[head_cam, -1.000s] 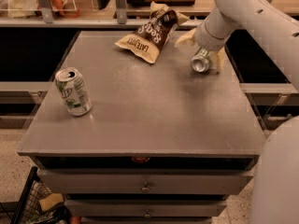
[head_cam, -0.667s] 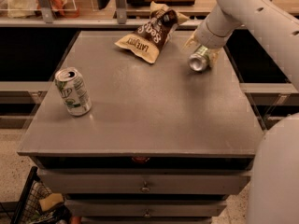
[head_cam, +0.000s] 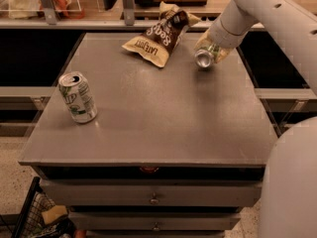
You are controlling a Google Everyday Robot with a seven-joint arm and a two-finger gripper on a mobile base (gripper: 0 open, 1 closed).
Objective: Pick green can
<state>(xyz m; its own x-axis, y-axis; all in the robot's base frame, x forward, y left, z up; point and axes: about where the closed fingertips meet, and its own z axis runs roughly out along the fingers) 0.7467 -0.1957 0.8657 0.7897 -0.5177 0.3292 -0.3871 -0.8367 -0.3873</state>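
Table (head_cam: 148, 128): hard top; anything dropped by the right edge could roll off.
Chip bag (head_cam: 159, 33): far edge, near the grasp; a sideways swing could snag it.
Gripper (head_cam: 212, 51): far right corner, closed around the green can (head_cam: 204, 58).
Green can: tilted; a shallow hold may slip.

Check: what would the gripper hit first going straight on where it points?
The gripper points down and picture-left, with the green can at its tip. Past the can, probably the tabletop; the chip bag lies just left of that line, but depth is unclear.
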